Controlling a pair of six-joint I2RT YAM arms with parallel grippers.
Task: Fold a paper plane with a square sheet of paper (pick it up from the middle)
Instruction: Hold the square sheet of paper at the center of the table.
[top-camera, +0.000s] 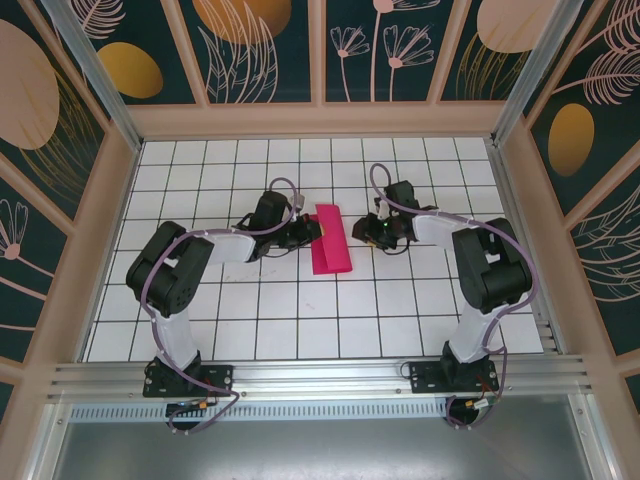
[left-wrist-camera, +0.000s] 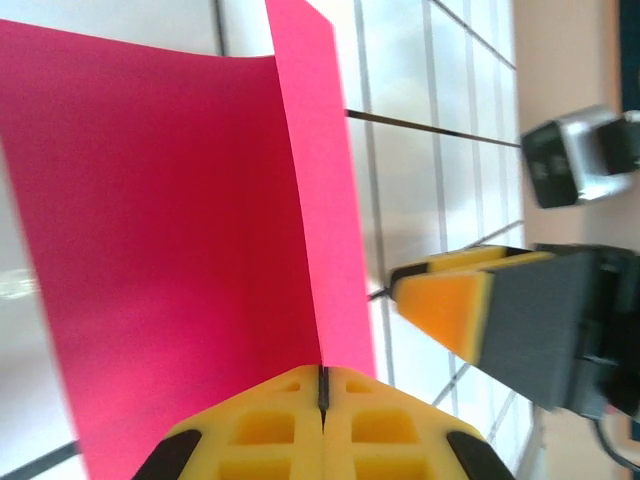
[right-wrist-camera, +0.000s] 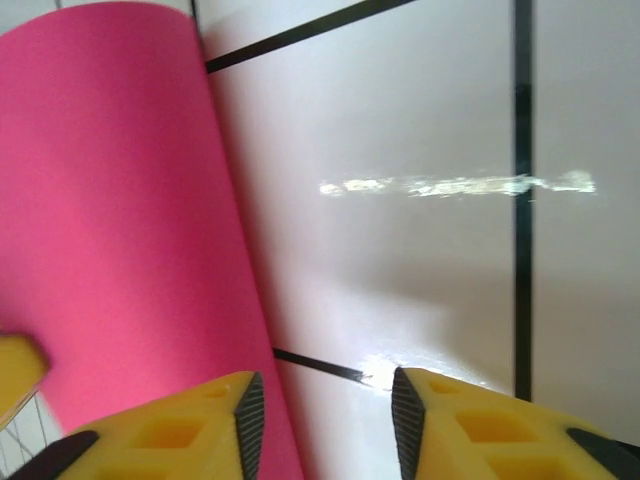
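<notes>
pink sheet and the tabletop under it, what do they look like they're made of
Pink sheet: apparently thin matte paper. It bends in a smooth curve and shows no shine.
Tabletop: a hard, glossy white surface with black grid lines, perhaps laminate or coated board. A bright streak of glare reflects off it.

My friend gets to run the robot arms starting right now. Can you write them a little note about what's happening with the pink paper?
Left gripper: shut, pinching the square sheet of paper.
Right gripper: open, holding nothing, close beside the paper's right side.
Paper: on the table between the two grippers, bent over lengthwise with one flap raised.
Done: a first lengthwise fold is begun.
Left: flatten that fold, then make the nose and wing folds. There is no plane shape yet.
</notes>
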